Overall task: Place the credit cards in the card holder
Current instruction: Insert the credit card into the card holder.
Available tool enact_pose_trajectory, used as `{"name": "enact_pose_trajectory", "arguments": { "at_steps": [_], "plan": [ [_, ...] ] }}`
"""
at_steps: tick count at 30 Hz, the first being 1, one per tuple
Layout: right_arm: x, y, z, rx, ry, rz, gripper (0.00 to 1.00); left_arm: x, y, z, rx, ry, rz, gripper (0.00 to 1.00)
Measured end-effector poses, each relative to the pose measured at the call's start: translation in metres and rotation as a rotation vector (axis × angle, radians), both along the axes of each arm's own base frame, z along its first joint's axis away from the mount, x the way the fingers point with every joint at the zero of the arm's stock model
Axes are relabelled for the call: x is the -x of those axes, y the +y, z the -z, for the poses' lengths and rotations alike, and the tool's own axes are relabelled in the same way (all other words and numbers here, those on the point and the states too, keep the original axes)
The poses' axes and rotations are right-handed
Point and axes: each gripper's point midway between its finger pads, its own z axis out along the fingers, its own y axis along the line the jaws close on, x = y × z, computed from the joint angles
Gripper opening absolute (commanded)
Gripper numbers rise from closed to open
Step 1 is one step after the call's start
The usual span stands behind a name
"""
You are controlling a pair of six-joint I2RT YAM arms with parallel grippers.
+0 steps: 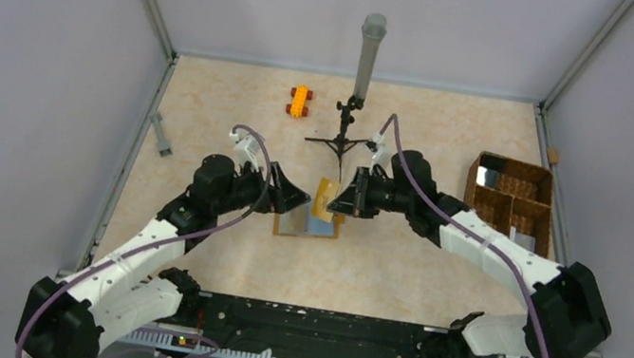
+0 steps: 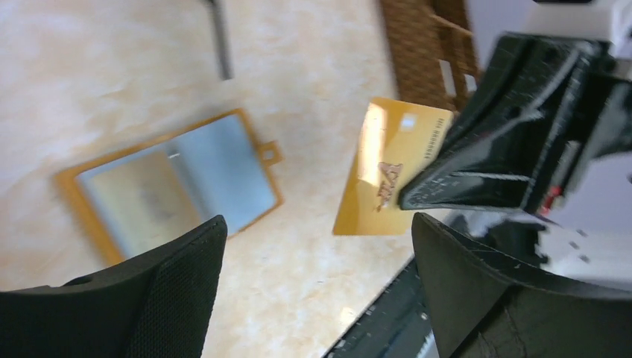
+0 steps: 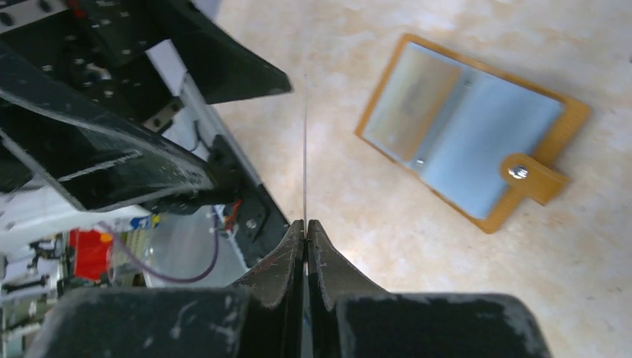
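The card holder (image 1: 306, 223) lies open and flat on the table, a mustard-orange frame with a silvery panel and a pale blue panel inside; it also shows in the left wrist view (image 2: 168, 183) and in the right wrist view (image 3: 462, 127). My right gripper (image 3: 305, 224) is shut on a gold credit card (image 2: 387, 164), which it holds upright above the right half of the holder; this card is edge-on in the right wrist view (image 3: 305, 149). My left gripper (image 2: 319, 224) is open and empty, facing the card from the left.
An orange toy car (image 1: 299, 100) and a small black tripod with a grey tube (image 1: 344, 135) stand at the back. A brown wicker basket (image 1: 510, 200) is at the right. A grey stick (image 1: 161, 133) lies by the left wall.
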Motion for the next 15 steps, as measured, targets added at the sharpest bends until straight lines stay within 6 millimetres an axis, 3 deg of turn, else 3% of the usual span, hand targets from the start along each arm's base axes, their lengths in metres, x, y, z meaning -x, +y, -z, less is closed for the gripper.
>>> {"name": "enact_pose_trajectory", "arguments": {
  "at_steps": [3, 6, 8, 15],
  "plan": [
    [-0.014, 0.001, 0.040, 0.084, 0.078, 0.067, 0.00, -0.017, 0.026, 0.043, -0.068, 0.123, -0.135, 0.93],
    [-0.017, -0.002, 0.084, 0.157, 0.169, 0.112, 0.00, -0.020, 0.051, 0.086, -0.117, 0.253, -0.235, 0.91],
    [-0.018, -0.003, 0.104, 0.187, 0.210, 0.131, 0.00, -0.019, 0.062, 0.105, -0.137, 0.316, -0.275, 0.88],
    [-0.026, 0.004, 0.130, 0.200, 0.244, 0.149, 0.00, -0.018, 0.070, 0.135, -0.171, 0.421, -0.311, 0.70]
  ]
}}
